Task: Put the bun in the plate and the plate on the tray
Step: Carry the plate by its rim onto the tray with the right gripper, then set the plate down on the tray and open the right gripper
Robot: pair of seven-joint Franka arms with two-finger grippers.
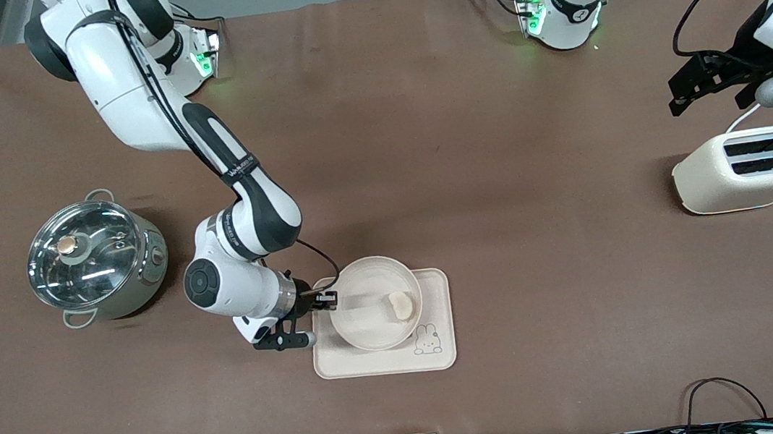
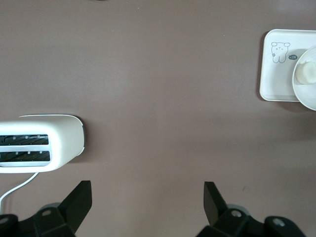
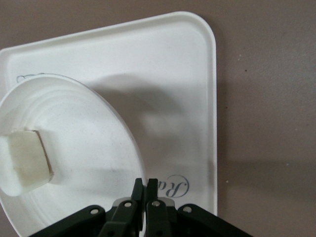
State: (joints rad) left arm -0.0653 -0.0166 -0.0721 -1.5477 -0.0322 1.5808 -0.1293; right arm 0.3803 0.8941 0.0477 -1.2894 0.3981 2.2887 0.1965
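The cream plate (image 1: 368,314) (image 3: 89,138) is over the rectangular tray (image 1: 438,353) (image 3: 173,64), covering most of it. It throws a shadow on the tray, and I cannot tell whether it rests flat. The pale bun (image 1: 402,306) (image 3: 24,160) lies in the plate, toward the left arm's end. My right gripper (image 1: 327,300) (image 3: 145,181) is shut on the plate's rim, on the side toward the right arm's end, near the "Rabbit" lettering. My left gripper (image 1: 689,91) (image 2: 145,190) hangs open and holds nothing, over bare table beside the toaster. The left wrist view catches the tray (image 2: 276,74), plate (image 2: 306,96) and bun (image 2: 308,74).
A steel pot with a glass lid (image 1: 96,257) stands toward the right arm's end. A cream two-slot toaster (image 1: 748,168) (image 2: 39,148) sits toward the left arm's end, its cord trailing off. Cables lie along the table edge nearest the front camera.
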